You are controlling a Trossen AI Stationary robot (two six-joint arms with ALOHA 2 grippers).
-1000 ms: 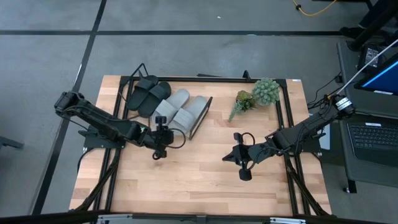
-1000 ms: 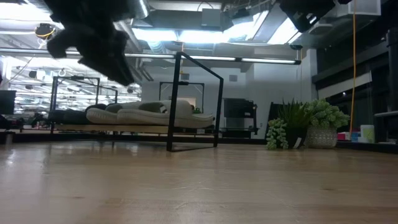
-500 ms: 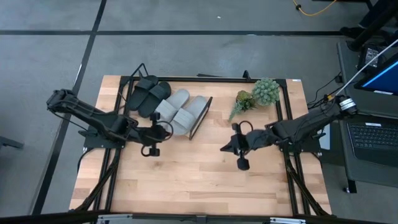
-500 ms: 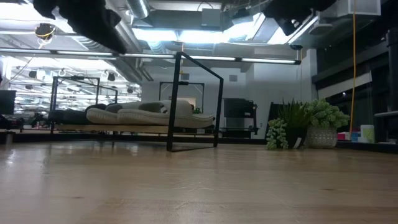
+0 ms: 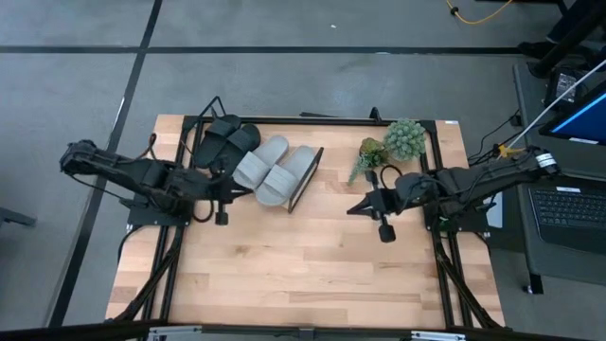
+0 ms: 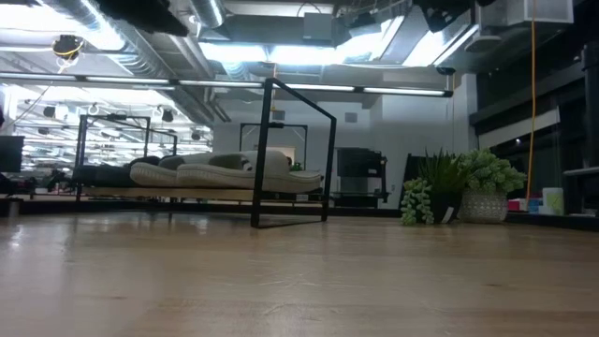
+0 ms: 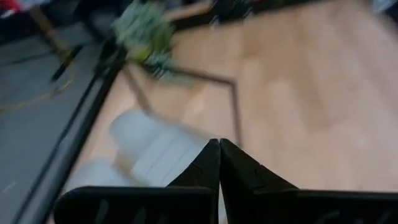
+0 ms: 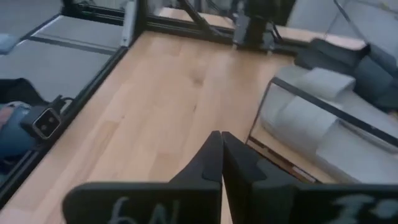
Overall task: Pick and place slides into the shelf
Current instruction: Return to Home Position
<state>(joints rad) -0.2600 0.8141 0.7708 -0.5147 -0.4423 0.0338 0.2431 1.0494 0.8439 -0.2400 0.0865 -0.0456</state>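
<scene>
Two black slides [image 5: 225, 142] and two grey slides [image 5: 275, 170] lie side by side on the shelf [image 5: 306, 182] at the table's far left, soles down on its board. The low view shows them in a row [image 6: 201, 173] inside the black wire frame [image 6: 270, 150]. My left gripper [image 5: 230, 192] is shut and holds nothing, just left of the grey slides [image 7: 146, 149]. My right gripper [image 5: 354, 209] is shut and holds nothing, above mid-table, right of the shelf; its wrist view shows the grey slides [image 8: 311, 115] and black slides [image 8: 367, 68] ahead.
A small potted plant [image 5: 390, 144] stands at the far right of the table, also seen in the low view [image 6: 463, 187]. A black metal frame [image 5: 437, 189] runs along the table's edges. Bare wooden tabletop [image 5: 303, 265] stretches across the near half.
My left gripper has drawn back from the shelf's near end toward the table's left edge and has risen to the top edge of the low view; its fingers have come together. My right gripper has moved toward the far and right edges. The slides have stayed still.
</scene>
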